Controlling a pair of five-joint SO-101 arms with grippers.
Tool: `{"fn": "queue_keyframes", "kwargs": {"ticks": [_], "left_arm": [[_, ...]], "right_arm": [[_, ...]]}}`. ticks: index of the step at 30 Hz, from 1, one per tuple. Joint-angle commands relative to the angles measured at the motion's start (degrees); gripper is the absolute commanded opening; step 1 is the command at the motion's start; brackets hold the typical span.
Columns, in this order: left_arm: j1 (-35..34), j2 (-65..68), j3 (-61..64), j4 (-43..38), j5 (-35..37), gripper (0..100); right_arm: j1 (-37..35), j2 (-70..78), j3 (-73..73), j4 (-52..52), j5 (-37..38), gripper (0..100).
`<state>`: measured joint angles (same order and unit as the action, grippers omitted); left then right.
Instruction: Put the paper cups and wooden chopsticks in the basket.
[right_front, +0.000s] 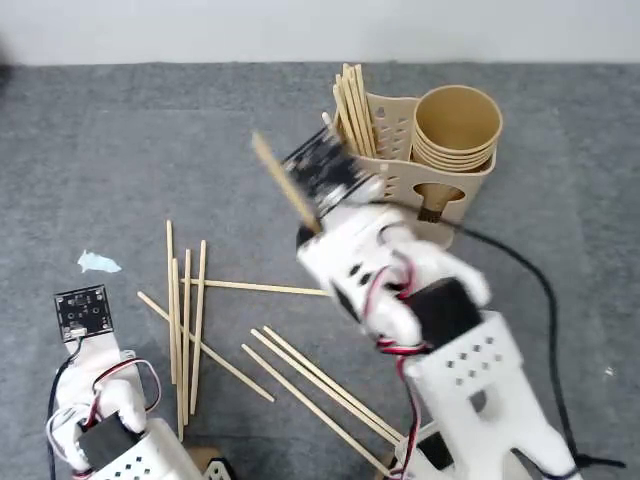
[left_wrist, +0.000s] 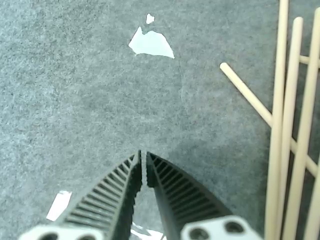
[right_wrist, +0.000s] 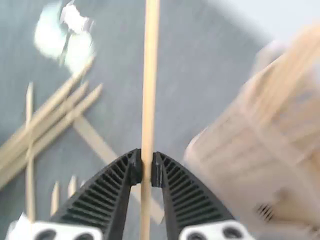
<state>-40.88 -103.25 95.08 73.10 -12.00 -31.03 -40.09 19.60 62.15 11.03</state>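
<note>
My right gripper (right_wrist: 146, 167) is shut on one wooden chopstick (right_wrist: 149, 90). In the high view that chopstick (right_front: 285, 185) is held raised, just left of the beige basket (right_front: 455, 185). The basket holds a stack of paper cups (right_front: 458, 125) and several upright chopsticks (right_front: 352, 105). Several more chopsticks (right_front: 185, 310) lie loose on the grey mat, with others (right_front: 320, 385) nearer the front. My left gripper (left_wrist: 144, 167) is shut on nothing, low over bare mat at the front left; loose chopsticks (left_wrist: 287, 130) lie beside it.
A scrap of pale paper (right_front: 98, 263) lies on the mat at the left, seen also from the left wrist as a paper scrap (left_wrist: 151, 43). A black cable (right_front: 540, 290) runs from my right gripper's camera board toward the front right. The basket (right_wrist: 265, 165) stands close beside my right gripper.
</note>
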Motion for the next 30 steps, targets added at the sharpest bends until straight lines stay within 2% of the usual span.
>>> {"fn": "queue_keyframes", "kwargs": {"ticks": [1, 7, 15, 25, 30], "left_arm": [[0.09, -0.88, -0.31, -1.32, 0.44, 2], [0.09, -0.88, -0.31, -1.32, 0.44, 2], [0.09, -0.88, -0.31, -1.32, 0.44, 2], [0.09, -0.88, -0.31, -1.32, 0.44, 2], [0.09, -0.88, -0.31, -1.32, 0.44, 2]], "right_arm": [[5.23, -2.15, -6.51, -9.54, 0.79, 0.8], [10.15, -2.15, -3.52, -30.55, 0.79, 0.8], [14.37, -2.07, 13.01, -64.22, 0.79, 0.8], [14.46, -2.07, 34.55, -81.54, 0.70, 0.8], [14.46, -2.15, 36.22, -78.46, 0.44, 3.5]]}}
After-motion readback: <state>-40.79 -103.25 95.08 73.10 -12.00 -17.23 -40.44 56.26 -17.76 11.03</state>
